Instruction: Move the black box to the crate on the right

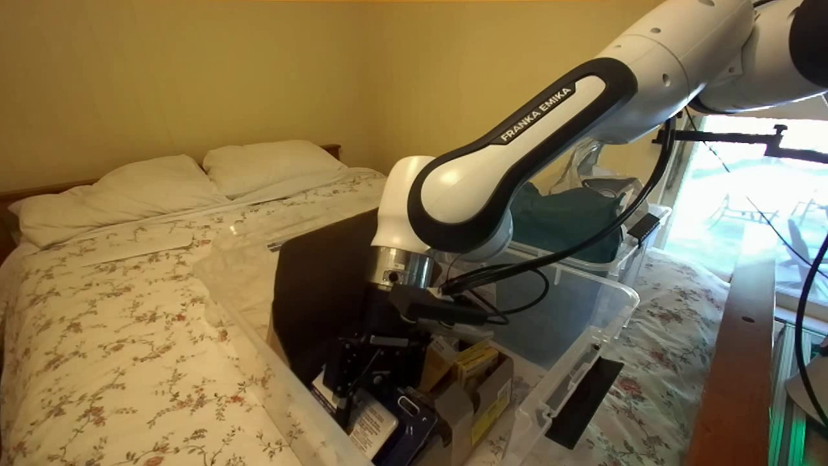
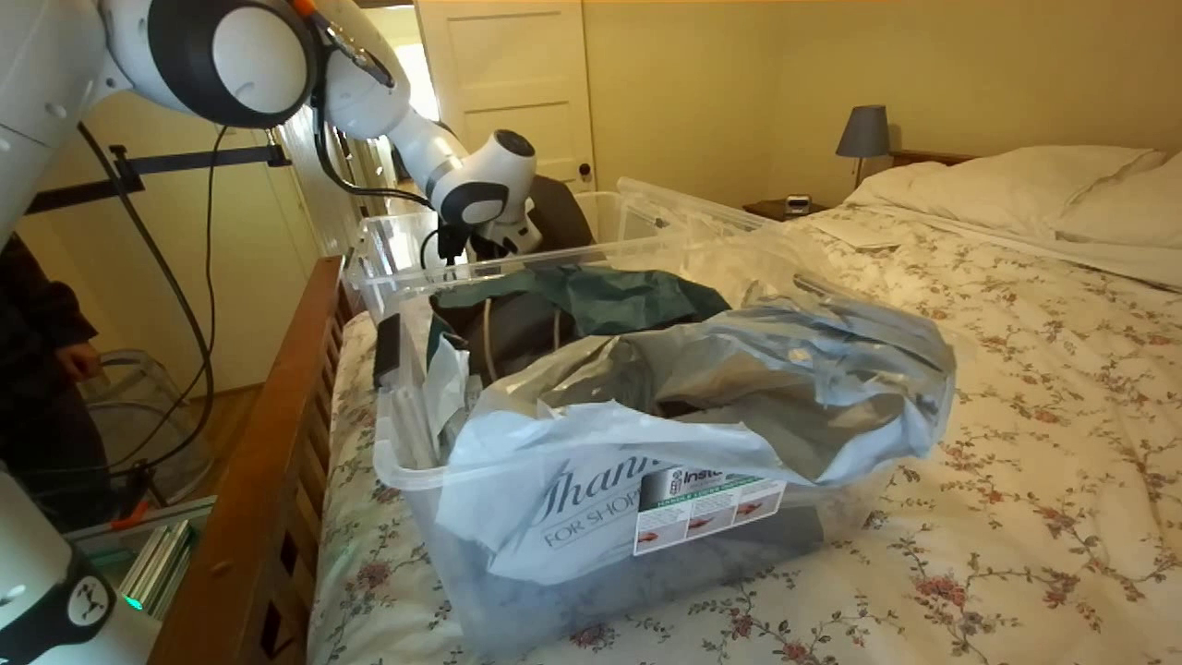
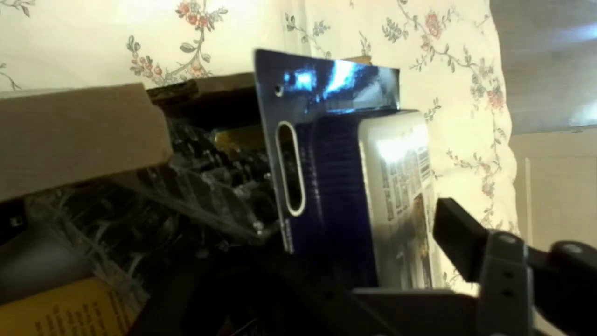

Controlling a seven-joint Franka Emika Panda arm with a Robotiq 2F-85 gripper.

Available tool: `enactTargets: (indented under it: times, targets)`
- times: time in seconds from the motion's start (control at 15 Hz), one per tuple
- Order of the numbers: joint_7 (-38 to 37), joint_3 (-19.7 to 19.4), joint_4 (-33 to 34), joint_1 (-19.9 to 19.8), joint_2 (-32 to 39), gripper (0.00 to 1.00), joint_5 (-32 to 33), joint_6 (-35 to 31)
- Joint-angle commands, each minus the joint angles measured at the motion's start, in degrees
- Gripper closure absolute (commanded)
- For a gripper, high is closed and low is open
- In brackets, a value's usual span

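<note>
Risking a slip, we have our claw (image 1: pixel 370 389) spread around the tilted box (image 3: pixel 341 186), whose glossy faces could slide free if we squeeze it off-centre.

Print blurs on a navy hang-tab box (image 3: pixel 331 196) in the wrist view, where darkness swallows one finger of the hand (image 3: pixel 359 254). In an exterior view, a loaded clear tub (image 2: pixel 411 477) hides most of the hand; the left edge crops a person (image 2: pixel 39 342).
</note>
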State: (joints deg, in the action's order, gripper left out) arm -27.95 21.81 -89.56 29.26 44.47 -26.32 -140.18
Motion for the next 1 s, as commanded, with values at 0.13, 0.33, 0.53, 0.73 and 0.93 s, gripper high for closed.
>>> enactTargets:
  times: [0.13,0.33,0.53,0.73,0.93]
  targets:
    - [-0.08,0.12,1.71,-0.22,-0.78,0.62,-1.15,-0.32]
    - [-0.65,-0.87,0.86,-0.87,-4.46,0.82,-0.70,-2.25]
    - [-2.10,-2.44,-2.47,-2.21,-11.16,0.95,-0.46,-3.56]
    - [-4.65,-5.75,-5.78,-2.12,-17.57,0.94,2.29,-2.93]
    - [-9.50,-10.26,-11.03,-0.47,-24.79,0.94,10.99,1.70]
